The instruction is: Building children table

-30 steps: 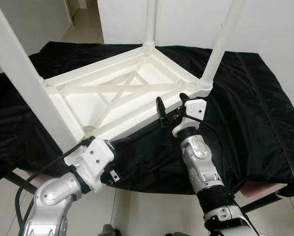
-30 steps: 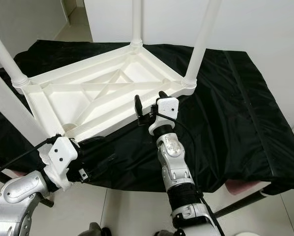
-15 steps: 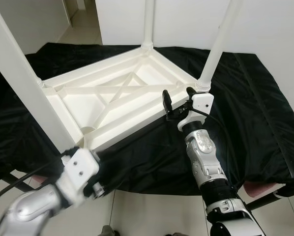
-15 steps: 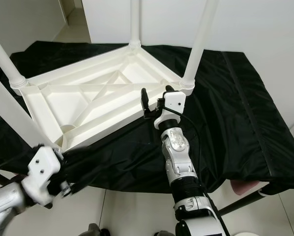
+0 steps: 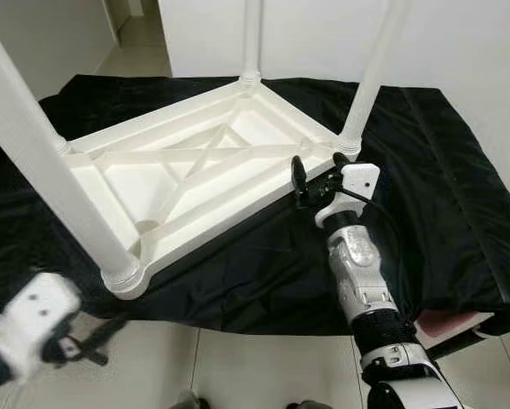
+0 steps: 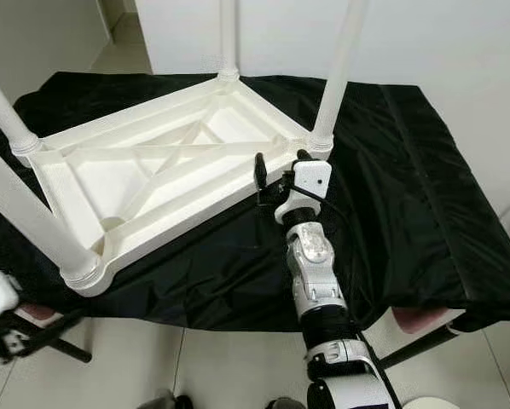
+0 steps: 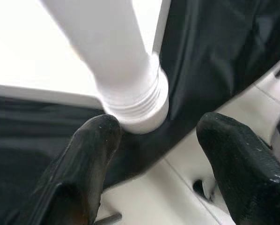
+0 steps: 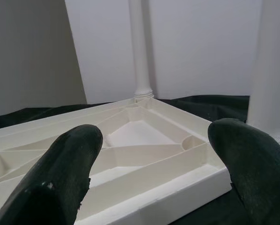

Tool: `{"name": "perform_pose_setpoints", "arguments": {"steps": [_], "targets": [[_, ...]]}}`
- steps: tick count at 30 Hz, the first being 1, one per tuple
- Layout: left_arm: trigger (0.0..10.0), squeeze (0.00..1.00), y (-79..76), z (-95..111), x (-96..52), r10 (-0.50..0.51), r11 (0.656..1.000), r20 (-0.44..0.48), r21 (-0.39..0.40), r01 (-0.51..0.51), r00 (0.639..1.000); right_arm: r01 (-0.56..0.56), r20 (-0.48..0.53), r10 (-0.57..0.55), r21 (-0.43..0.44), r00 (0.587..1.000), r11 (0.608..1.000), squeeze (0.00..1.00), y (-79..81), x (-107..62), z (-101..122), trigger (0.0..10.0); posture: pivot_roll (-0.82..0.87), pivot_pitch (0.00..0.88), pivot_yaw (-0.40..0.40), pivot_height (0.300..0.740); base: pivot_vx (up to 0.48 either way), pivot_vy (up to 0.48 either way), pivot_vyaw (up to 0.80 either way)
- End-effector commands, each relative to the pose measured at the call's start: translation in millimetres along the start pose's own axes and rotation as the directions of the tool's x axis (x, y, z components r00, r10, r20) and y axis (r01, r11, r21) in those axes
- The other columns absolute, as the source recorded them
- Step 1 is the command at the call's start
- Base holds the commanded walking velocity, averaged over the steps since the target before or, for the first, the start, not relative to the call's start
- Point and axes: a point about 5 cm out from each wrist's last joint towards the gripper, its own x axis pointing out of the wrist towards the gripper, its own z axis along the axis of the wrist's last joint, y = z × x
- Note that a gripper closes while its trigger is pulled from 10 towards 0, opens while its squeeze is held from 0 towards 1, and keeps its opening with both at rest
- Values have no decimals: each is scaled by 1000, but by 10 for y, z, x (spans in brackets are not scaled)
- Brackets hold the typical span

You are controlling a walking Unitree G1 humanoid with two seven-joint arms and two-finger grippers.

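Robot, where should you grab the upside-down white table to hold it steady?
Probably by the raised rim of the white table on the near long side, coming from the robot's side. That edge is a thin upright wall that open fingers can straddle, and the right gripper already hovers open beside it. The legs look thin enough to fit between the fingers too.

The right arm reaches forward, its claw (image 5: 316, 175) raised with both black fingers spread apart. The left claw (image 7: 154, 154) hangs low at the side, fingers likewise parted.
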Motion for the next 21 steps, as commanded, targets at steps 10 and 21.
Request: {"name": "perform_pose_setpoints", "arguments": {"steps": [10,21], "targets": [[10000,0,494,-97,65,315,948,-41,56,-312,948,-13,-16,13,5,1000,1000,0,57,-97,-74,10000,2,120,58,740,0,0,0],[10000,0,497,138,353,522,852,147,-39,-522,840,-20,-15,20,15,1000,1000,0,96,-96,-72,10000,-3,118,37,740,0,0,0]]}}
